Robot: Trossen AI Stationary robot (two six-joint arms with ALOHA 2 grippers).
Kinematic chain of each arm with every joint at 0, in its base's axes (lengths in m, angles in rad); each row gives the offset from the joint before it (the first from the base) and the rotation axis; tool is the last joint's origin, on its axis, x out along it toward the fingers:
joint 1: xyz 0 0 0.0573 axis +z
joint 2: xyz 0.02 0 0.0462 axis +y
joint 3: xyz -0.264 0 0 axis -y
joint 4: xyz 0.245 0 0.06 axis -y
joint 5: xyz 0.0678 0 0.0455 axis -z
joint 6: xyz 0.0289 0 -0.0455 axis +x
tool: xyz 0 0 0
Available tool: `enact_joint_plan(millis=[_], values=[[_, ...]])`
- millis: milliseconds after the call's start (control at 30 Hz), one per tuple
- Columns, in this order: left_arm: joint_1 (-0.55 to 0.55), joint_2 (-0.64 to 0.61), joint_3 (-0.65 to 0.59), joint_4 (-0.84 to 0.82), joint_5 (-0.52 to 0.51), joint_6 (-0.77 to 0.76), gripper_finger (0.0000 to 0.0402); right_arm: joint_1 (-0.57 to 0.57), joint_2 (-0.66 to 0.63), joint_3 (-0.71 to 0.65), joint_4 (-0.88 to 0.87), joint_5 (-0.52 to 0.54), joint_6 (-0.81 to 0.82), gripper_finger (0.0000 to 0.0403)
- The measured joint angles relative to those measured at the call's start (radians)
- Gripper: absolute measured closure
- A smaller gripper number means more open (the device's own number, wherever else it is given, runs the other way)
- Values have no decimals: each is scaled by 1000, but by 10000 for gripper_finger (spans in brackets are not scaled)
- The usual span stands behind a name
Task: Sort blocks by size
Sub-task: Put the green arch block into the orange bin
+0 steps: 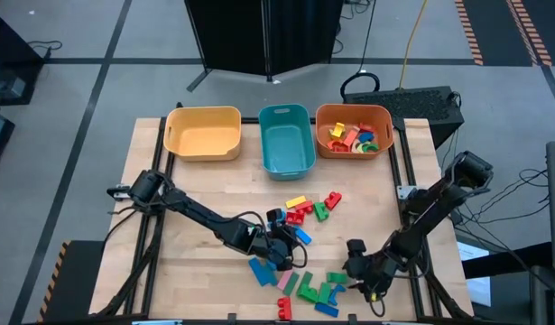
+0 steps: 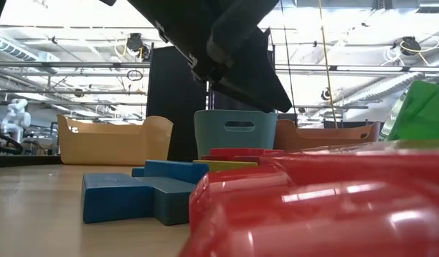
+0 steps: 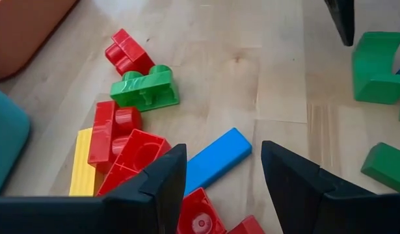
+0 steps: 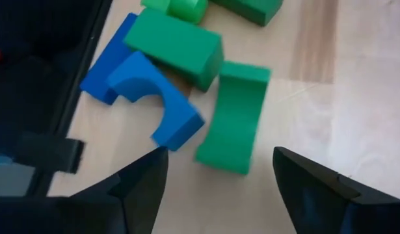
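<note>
A glossy red block (image 2: 326, 207) fills the foreground of the low view, with a flat blue block (image 2: 137, 196) lying just beyond it on the wooden surface (image 1: 214, 194). In the left wrist view, the left gripper (image 3: 222, 179) is seen low over a blue bar (image 3: 216, 159), its fingers (image 3: 157, 185) spread to either side of the bar and not closed on it; red blocks (image 3: 125, 140), a yellow bar (image 3: 82, 162) and a green brick (image 3: 146, 90) lie just beside it. In the high view this left gripper (image 1: 282, 244) is placed at the middle of the surface, among the scattered blocks (image 1: 304, 253). The right gripper (image 1: 356, 262) is placed near the front right of the surface, by the green pieces (image 1: 318, 289). In the right wrist view its fingers (image 4: 144, 182) are released and hold nothing; a curved green block (image 4: 233, 117), a blue arch block (image 4: 157, 104) and a green brick (image 4: 177, 45) lie ahead of them on the surface. At the far edge three bins are lined up: the yellow bin (image 1: 203, 133) and the teal bin (image 1: 286, 137) show no blocks, while the orange bin (image 1: 353, 131) holds several small blocks (image 1: 351, 137).
</note>
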Motion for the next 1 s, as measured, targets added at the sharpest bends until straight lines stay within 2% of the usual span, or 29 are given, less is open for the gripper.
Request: enact_joint_plan(millis=[300, 467, 767, 900, 1000], values=[[0, 0, 0, 0, 0, -2, 210, 30, 46, 0, 0, 101, 21, 144], [0, 0, 0, 0, 0, -2, 210, 29, 102, 0, 14, 108, 20, 144], [0, 0, 0, 1, 0, -2, 210, 6, 115, 1, 54, 127, 37, 146], [0, 0, 0, 1, 0, -2, 210, -13, 115, 1, 57, 135, 37, 165], [0, 0, 0, 1, 0, -2, 210, -22, 115, 1, 46, 132, 37, 195]])
